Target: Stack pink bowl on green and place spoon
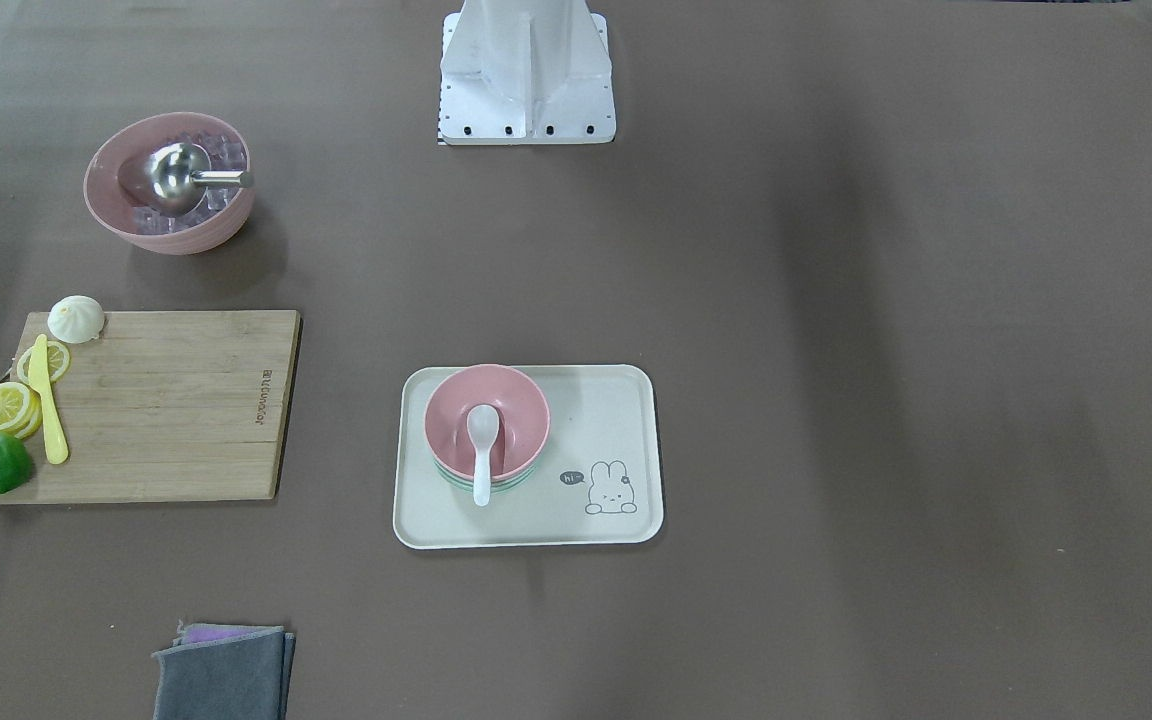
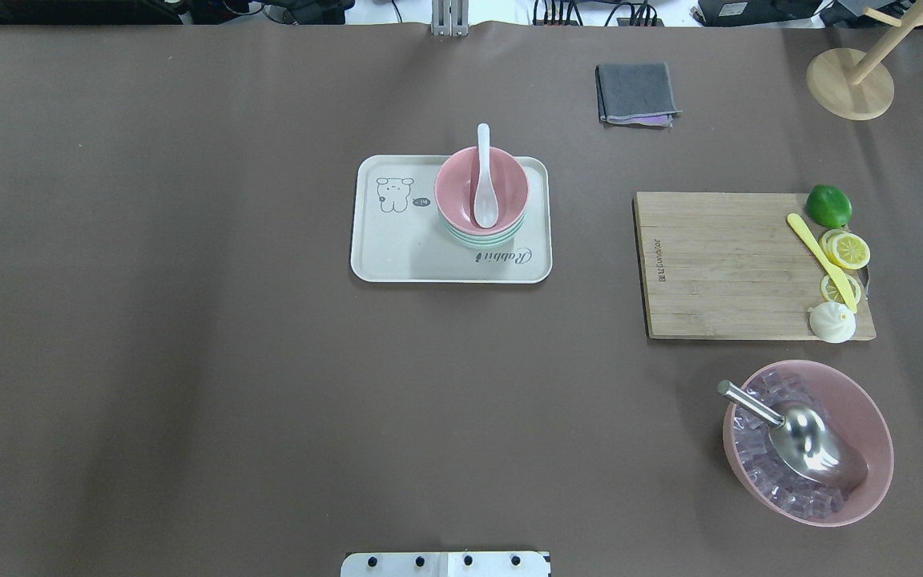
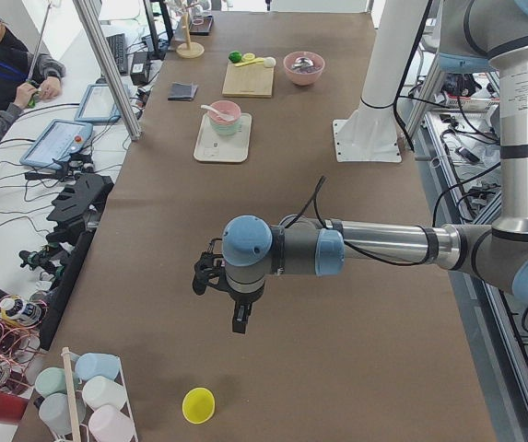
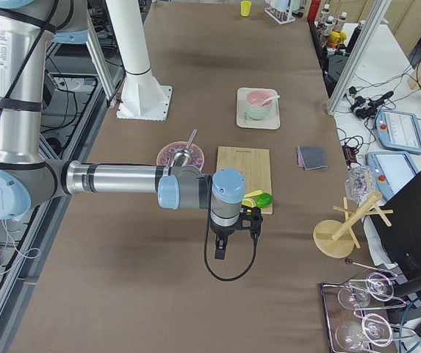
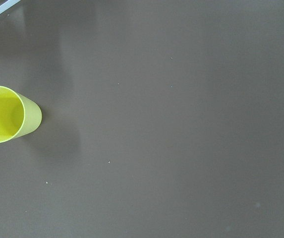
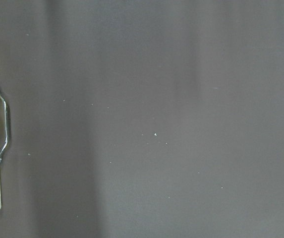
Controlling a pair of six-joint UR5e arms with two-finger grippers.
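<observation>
Pink bowl (image 1: 516, 405) sits nested on the green bowl (image 2: 481, 240), of which only a thin rim shows underneath. The stack stands on the cream tray (image 1: 596, 400), in the half toward the robot's right, near that short edge but inside it. A white spoon (image 1: 482, 450) lies in the pink bowl, scoop in the hollow, its handle leaning over the rim on the side away from the robot, above the tray.

Neither arm is anywhere near it. The left gripper (image 3: 239, 320) hangs pointing down over bare table far toward the robot's left end, near a yellow cup (image 3: 198, 405). The right gripper (image 4: 220, 250) hangs the same way at the opposite end, just past the cutting board (image 1: 176, 410). Both show only in the side views, so I cannot tell whether their fingers are spread or pressed together.

Brown table lies bare all round the tray. On the robot's right, well apart from it, the board carries a lime (image 1: 0, 463), lemon slices (image 1: 6, 405) and a yellow knife (image 1: 49, 410), all crowded at its outer end. Nearer the robot stands a big ice bowl (image 1: 116, 215) holding a metal scoop (image 1: 176, 175). A folded grey cloth (image 1: 224, 672) lies by the far edge.
</observation>
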